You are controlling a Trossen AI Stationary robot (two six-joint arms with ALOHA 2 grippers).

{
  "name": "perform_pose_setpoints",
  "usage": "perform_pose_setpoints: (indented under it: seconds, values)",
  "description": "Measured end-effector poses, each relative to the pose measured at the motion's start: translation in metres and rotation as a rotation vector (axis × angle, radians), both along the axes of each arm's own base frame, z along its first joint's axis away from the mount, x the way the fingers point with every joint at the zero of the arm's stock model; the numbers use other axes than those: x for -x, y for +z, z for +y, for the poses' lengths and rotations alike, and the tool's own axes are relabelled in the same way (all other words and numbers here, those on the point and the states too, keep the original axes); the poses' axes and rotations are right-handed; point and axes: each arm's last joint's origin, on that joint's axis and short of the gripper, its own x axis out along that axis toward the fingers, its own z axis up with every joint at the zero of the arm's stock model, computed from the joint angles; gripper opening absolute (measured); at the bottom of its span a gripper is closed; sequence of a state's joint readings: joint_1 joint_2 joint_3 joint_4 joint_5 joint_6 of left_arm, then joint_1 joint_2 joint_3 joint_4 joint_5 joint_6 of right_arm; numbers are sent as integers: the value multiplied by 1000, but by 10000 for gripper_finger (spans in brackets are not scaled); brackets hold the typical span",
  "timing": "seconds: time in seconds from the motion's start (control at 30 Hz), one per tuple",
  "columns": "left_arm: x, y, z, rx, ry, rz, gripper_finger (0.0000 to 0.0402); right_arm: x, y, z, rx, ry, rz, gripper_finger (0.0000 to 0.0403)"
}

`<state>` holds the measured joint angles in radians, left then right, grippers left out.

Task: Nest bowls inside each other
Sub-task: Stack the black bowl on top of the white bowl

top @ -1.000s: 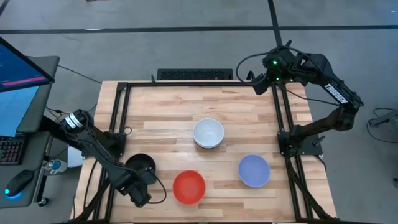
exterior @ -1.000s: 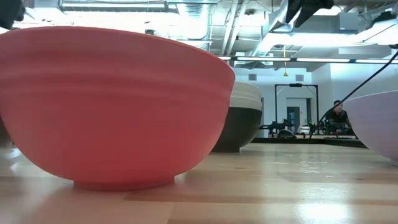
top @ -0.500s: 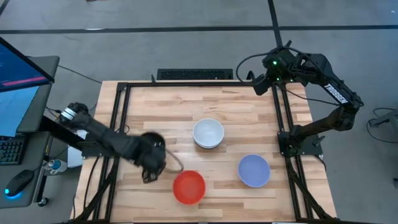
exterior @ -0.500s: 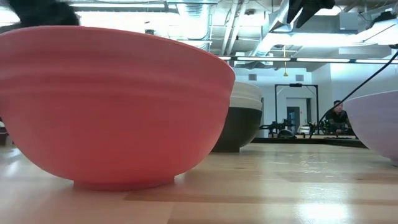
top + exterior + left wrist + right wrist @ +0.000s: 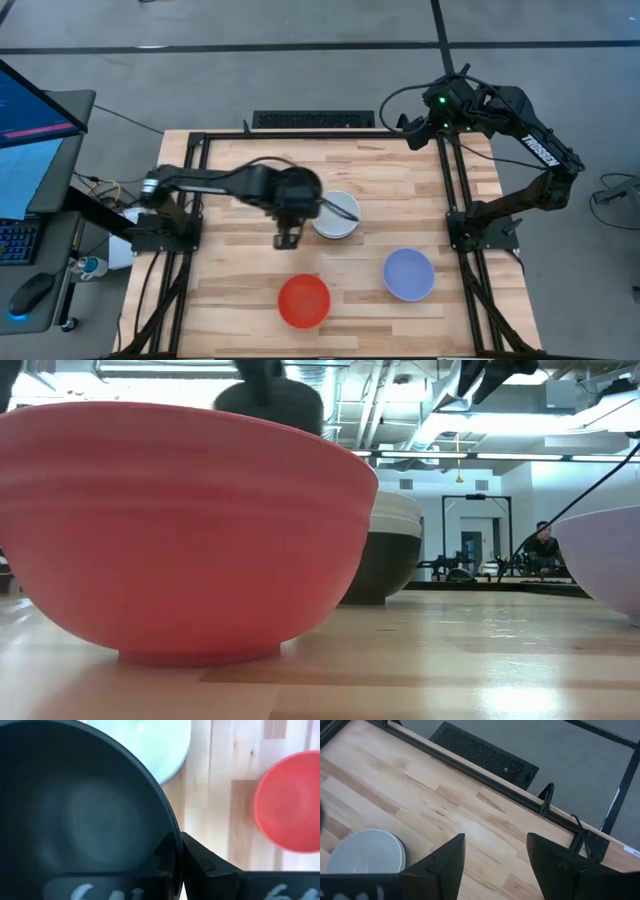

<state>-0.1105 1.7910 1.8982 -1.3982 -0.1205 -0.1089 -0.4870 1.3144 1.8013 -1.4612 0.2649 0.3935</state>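
The left hand (image 5: 287, 237) is out over the middle of the worktop (image 5: 227, 208), closed on the rim of a black bowl (image 5: 80, 820). In the left wrist view that bowl fills most of the frame, open side toward the camera, with one dark finger (image 5: 210, 865) pressed against the outside of its rim. From above, the bowl is hard to separate from the dark arm around it. The low view shows its dark rounded shape up in the air, behind the top edge of the red bowl.

Just to the right of the hand stands a stack of bowls (image 5: 335, 215). A white bowl sits on top, and in the low view a black one shows beneath the white rims. The carried bowl is just beside this stack on its left, overlapping its edge in the left wrist view.

Nearer than the hand, toward the front edge of the worktop, sits the red bowl (image 5: 304, 301), upright and alone. To its right, well apart from it, sits the pale blue-lavender bowl (image 5: 409, 274), also upright and alone.

The right hand (image 5: 495, 857) waits high over the far right corner of the worktop with its fingers spread and nothing between them. A dark grille (image 5: 313, 120) lies on the floor just beyond the far edge.

A person (image 5: 543, 545) sits far back in the room.
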Motion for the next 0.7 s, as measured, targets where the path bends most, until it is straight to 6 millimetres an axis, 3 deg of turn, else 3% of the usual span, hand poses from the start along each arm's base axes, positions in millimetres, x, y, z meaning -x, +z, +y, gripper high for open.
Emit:
perform_pose_setpoints:
  seconds: [0.17,0.37,0.6,0.7]
  values:
    - [-45,-12,9,-31,-101,63,0,0,0,0,0,-3,-1,235]
    - [-89,-27,3,26,-194,22,0,0,0,0,-6,-15,-6,235]
    - [-96,-69,0,-7,-185,142,0,0,0,0,-6,-16,-4,235]
    - [-100,-77,-1,-20,-198,121,0,0,0,0,-3,-18,-3,235]
